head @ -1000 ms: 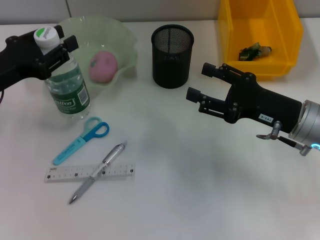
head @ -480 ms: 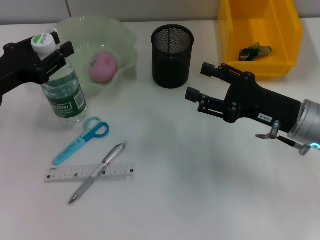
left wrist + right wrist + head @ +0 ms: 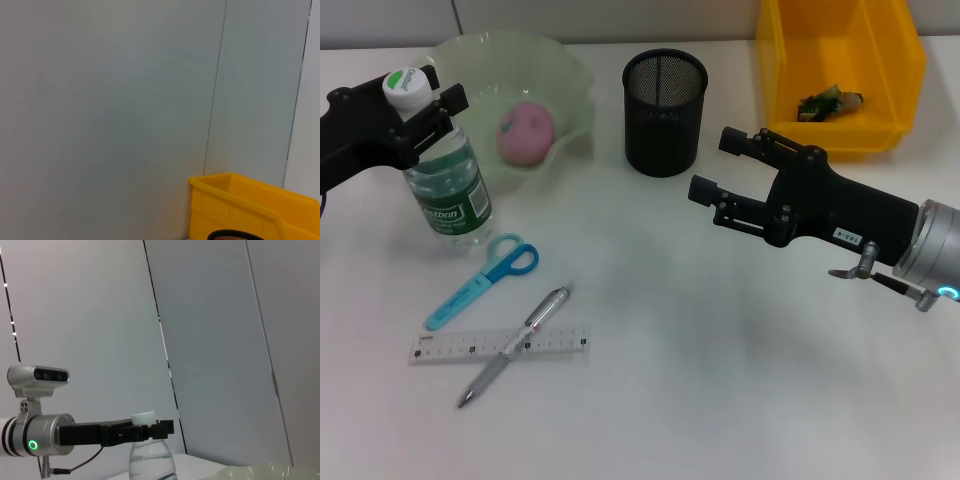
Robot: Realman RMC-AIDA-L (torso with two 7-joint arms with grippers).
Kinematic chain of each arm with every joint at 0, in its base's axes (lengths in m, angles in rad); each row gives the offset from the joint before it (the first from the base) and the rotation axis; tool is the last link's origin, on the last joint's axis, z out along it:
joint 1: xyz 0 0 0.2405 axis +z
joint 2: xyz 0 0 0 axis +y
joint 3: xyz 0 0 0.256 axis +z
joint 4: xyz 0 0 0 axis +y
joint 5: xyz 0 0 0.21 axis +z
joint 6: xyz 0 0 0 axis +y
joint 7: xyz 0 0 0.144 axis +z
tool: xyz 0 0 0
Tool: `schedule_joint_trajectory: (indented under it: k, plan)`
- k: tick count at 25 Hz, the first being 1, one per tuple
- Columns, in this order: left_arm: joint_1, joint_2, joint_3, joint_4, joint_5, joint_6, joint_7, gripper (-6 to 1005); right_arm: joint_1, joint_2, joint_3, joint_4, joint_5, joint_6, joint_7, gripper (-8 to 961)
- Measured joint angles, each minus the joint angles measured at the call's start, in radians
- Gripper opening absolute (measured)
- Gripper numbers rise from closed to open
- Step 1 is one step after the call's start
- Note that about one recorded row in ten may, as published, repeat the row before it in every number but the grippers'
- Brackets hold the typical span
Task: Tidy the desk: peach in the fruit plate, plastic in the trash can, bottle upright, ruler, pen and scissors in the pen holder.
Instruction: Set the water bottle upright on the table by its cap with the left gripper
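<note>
- Your left gripper (image 3: 428, 100) is sitting at the far left of the desk, clenched around the neck of the bottle (image 3: 440, 180), just under its white cap.
- The bottle is standing upright on the white desk (image 3: 720, 380), right beside the near-left rim of the fruit plate (image 3: 570, 90).
- The right wrist view is showing the same grip from the side: the left gripper (image 3: 150, 430) is closing on the bottle (image 3: 150, 460) just below the cap.
- The peach (image 3: 526, 132) is lying inside the pale green fruit plate.
- Your right gripper (image 3: 715, 165) is hovering over the middle of the desk with its fingers spread apart and nothing between them, pointing toward the pen holder (image 3: 665, 113) but not touching it.
- The black mesh pen holder is standing upright between the fruit plate and the yellow trash can (image 3: 840, 130).
- A crumpled bit of plastic (image 3: 828, 102) is lying in the trash can.
- The scissors (image 3: 485, 280) with blue handles are lying flat just in front of the bottle.
- The pen (image 3: 515, 345) is lying slantwise across the clear ruler (image 3: 450, 345), both in front of the scissors.
- The left wrist view is taking in only a wall, a corner of the trash can (image 3: 240, 205) and the rim of the pen holder (image 3: 235, 235).
</note>
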Motion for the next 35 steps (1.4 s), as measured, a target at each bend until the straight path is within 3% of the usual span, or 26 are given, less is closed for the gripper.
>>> schedule_joint_trajectory:
  k: [35]
  plan:
    - [-0.008, 0.001, -0.001, -0.041, 0.000, -0.029, 0.015, 498, 0.011, 0.000, 0.000, 0.000, 0.000, 0.008, -0.009, 787]
